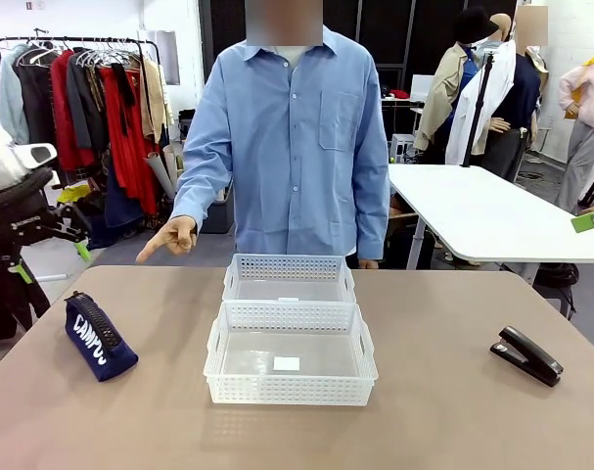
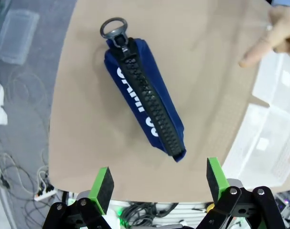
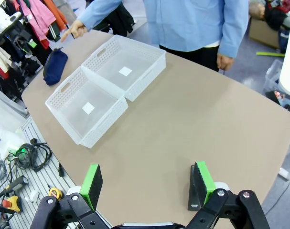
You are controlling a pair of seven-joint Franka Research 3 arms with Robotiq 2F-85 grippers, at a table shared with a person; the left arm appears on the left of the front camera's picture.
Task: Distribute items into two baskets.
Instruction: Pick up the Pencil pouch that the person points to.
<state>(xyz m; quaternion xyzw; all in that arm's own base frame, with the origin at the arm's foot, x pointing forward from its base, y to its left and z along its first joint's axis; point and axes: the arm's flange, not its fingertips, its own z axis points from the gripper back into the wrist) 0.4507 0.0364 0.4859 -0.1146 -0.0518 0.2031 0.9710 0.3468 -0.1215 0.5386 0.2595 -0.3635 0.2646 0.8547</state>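
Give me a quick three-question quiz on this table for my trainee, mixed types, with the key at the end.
1. True or false: the near basket and the far basket hold neither item.
2. The pouch lies: A on the robot's left, B on its right, C in a basket.
3. Fill in: the jaws of the left gripper and the right gripper stand ____.
Key: 1 true; 2 A; 3 open.

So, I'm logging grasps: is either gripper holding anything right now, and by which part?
Nothing is held. The left gripper is open above the pouch, and the right gripper is open too. The stapler lies free.
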